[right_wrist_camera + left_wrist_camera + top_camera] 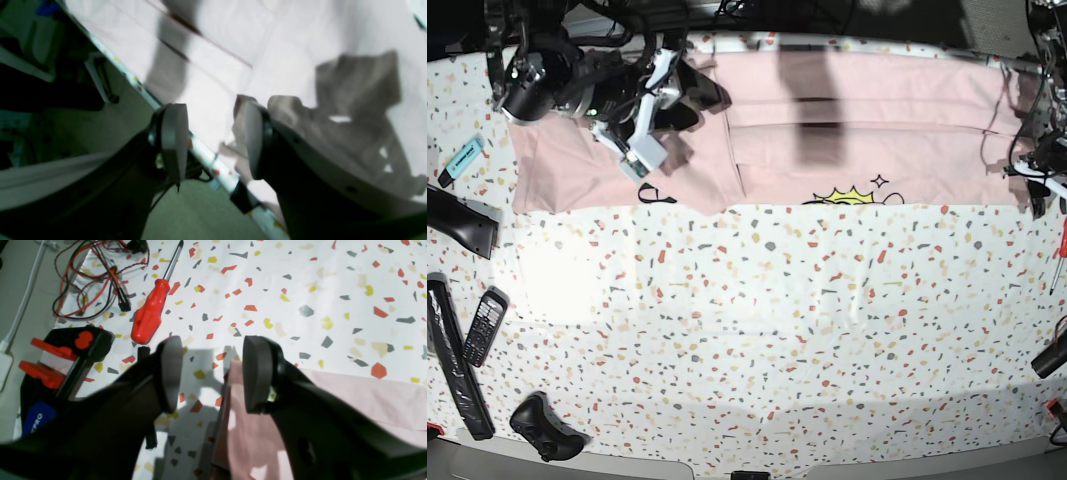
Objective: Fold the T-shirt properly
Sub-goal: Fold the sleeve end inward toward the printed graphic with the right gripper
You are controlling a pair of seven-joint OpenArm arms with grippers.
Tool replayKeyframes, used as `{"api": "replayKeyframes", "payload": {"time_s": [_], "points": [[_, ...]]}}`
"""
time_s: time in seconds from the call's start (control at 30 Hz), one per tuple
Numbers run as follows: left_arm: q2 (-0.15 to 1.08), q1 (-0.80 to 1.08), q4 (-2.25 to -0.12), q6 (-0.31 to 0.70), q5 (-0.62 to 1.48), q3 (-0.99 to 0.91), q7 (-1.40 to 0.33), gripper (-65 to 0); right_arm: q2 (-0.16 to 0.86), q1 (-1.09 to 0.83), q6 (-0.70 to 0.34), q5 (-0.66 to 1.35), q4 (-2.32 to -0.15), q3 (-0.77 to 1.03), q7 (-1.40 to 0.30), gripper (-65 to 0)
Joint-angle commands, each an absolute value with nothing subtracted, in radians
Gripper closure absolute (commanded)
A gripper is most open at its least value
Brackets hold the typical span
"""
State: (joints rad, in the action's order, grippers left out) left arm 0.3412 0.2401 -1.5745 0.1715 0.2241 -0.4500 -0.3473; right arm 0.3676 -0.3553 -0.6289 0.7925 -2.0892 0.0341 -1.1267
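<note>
The pale pink T-shirt [877,120] lies spread along the far edge of the table, with a fold line across its middle. A yellow print [852,197] and a bit of black lettering [655,195] peek out at its near edge. My right gripper [659,112] hovers over the shirt's left part. In the right wrist view the right gripper [215,140] is open, with rumpled cloth [300,113] beside one finger and nothing between the jaws. My left gripper [211,373] is open over the shirt's [350,396] right end, and in the base view the left gripper [1035,180] is at the shirt's right edge.
A red screwdriver [150,311], tangled cables [96,276] and a black-and-red clamp [66,353] lie just past the shirt's right end. At the table's left sit a blue marker [462,158], a handset [484,325] and a game controller [547,428].
</note>
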Motion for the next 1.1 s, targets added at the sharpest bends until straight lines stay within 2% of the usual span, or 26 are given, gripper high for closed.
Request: {"api": "replayKeyframes", "payload": {"time_s": [0.0, 0.2, 0.43, 0.57, 0.8, 1.07], "points": [[0.36, 0.233, -1.592, 0.171, 0.228, -0.457, -0.34, -27.7, 0.374, -0.335, -0.633, 0.813, -2.107, 0.039, -1.108, -26.9], [0.384, 0.27, -1.592, 0.203, 0.264, -0.459, -0.403, -27.7, 0.374, -0.262, -0.632, 0.714, -2.107, 0.075, -1.108, -26.8], [0.415, 0.342, -1.592, 0.276, 0.335, -0.503, -0.419, -27.7, 0.374, -0.244, -0.632, 0.707, -2.107, 0.191, -1.108, -26.8], [0.415, 0.344, -1.58, 0.313, 0.458, -0.568, -0.437, -27.7, 0.374, -0.244, -0.632, 0.71, -2.107, 0.245, -1.108, -26.8], [0.416, 0.344, -1.488, 0.47, 0.614, -0.584, -0.511, -27.7, 0.374, -0.247, -0.632, 0.71, -2.107, 0.276, -1.116, -26.8], [0.416, 0.344, -1.401, 0.473, 0.565, -0.584, -0.488, -27.7, 0.374, -0.247, -0.632, 0.71, -2.107, 0.276, -1.116, -26.8]]}}
